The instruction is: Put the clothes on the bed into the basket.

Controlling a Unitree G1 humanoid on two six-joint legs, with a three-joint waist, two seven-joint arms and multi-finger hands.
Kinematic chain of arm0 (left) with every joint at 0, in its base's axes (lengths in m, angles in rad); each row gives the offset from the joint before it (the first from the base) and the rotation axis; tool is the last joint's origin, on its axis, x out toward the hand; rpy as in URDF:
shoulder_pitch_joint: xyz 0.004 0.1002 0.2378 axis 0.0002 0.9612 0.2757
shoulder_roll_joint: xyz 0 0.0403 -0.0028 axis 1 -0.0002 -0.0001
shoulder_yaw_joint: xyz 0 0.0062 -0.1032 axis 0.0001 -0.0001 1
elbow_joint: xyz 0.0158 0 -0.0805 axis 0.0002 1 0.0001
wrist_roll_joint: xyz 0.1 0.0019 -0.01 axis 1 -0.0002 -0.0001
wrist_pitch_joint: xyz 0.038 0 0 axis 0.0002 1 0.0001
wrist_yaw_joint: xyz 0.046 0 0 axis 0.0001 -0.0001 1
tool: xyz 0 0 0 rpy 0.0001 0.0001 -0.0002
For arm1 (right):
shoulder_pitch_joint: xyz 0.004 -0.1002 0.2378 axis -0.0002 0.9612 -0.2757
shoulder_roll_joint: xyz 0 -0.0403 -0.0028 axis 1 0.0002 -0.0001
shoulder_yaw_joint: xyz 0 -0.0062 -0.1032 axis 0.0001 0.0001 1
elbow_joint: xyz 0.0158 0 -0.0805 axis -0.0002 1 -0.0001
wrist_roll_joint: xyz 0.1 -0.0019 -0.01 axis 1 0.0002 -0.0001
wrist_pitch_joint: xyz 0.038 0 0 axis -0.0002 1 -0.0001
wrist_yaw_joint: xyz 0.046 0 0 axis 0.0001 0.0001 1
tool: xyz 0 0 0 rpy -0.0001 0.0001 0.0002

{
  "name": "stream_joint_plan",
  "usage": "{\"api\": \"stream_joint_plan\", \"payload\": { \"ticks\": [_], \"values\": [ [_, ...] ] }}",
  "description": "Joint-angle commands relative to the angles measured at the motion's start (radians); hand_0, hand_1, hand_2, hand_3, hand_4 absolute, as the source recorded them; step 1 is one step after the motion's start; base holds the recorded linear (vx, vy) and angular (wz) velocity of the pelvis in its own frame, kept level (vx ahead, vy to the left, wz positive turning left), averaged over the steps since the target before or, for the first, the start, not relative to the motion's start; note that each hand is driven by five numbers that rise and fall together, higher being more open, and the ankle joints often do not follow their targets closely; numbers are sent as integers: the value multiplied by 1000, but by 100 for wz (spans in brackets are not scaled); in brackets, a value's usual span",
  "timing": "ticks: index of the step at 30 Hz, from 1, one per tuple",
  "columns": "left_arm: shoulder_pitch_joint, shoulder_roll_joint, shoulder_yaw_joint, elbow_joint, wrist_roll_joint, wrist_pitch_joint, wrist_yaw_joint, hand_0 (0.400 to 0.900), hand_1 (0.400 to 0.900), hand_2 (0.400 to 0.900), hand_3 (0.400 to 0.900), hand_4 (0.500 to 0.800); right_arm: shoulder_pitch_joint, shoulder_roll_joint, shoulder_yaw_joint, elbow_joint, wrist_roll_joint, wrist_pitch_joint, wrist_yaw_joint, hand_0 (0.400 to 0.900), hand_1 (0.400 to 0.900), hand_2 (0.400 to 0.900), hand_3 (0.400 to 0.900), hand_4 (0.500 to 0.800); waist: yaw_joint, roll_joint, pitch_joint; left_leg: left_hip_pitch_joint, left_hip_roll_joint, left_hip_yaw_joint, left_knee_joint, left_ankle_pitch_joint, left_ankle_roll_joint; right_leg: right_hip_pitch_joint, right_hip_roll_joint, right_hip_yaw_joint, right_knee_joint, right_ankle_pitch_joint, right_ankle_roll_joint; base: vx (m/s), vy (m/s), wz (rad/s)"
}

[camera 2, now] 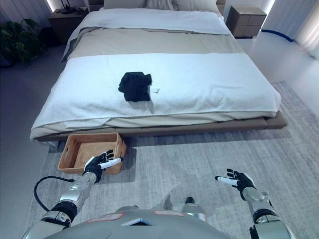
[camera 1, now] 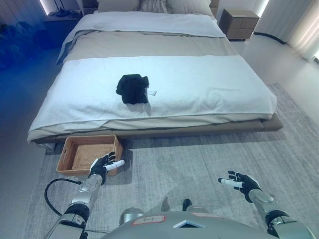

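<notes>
So far nothing of the task looks done. At the far left, the wicker basket (camera 1: pixel 88 154) sits on the grey rug (camera 1: pixel 199 159) just beside the foot edge of the bed (camera 1: pixel 209 89), and as far as its open inside shows, it holds no clothes. The left robot hand (camera 1: pixel 103 166) hovers over the basket's near right corner with its fingers spread and relaxed, gripping nothing (whether it touches the rim I cannot tell). Further right, up on the white blanket, the one garment in sight, a crumpled black piece of clothing (camera 1: pixel 133 88), lies near the middle of the bed with a small white tag (camera 1: pixel 153 92) just beside it. At the far right the right robot hand (camera 1: pixel 242 183) hangs above the rug, fingers likewise spread and empty, well apart from the garment. My judgement: the whole job remains, reaching the clothing, picking it up and dropping it into the basket.
</notes>
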Motion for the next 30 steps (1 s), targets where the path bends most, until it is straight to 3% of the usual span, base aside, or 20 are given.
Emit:
{"api": "stream_joint_plan", "payload": {
  "ticks": [1, 16, 24, 30],
  "values": [
    [-134, 63, -6, 17, -1, -66, 19, 900, 900, 900, 900, 800, -63, -16, 26, 1, 46, -55, -28, 900, 900, 900, 900, 800, -4, -32, -26, -76, 2, 11, -5, 37, -19, 39, -28, -41, 31, -51, 29, 0, 0, 0],
    [-147, 72, 9, 49, 16, -68, 41, 900, 900, 900, 900, 800, -69, -10, 18, 16, 53, -52, -27, 900, 900, 900, 900, 800, -6, -34, -12, -73, -13, 11, 2, 23, -8, 27, -47, -28, 61, -55, 35, 2, 9, 0],
    [-148, 74, 11, 34, 5, -76, 50, 900, 900, 900, 900, 800, -80, -3, 16, 18, 52, -52, -26, 900, 900, 900, 900, 800, 4, -44, 8, -82, -58, 9, 35, -12, 27, 0, -106, -6, 135, -62, 56, 19, 93, 0],
    [-138, 83, 13, 19, 4, -78, 47, 900, 900, 900, 900, 800, -73, -14, -8, 20, 58, -52, -26, 900, 900, 900, 900, 800, 14, -65, 6, -105, -126, 13, 111, -76, 66, -20, -189, 21, 190, -1, 85, 43, 158, -1]
  ]
}}
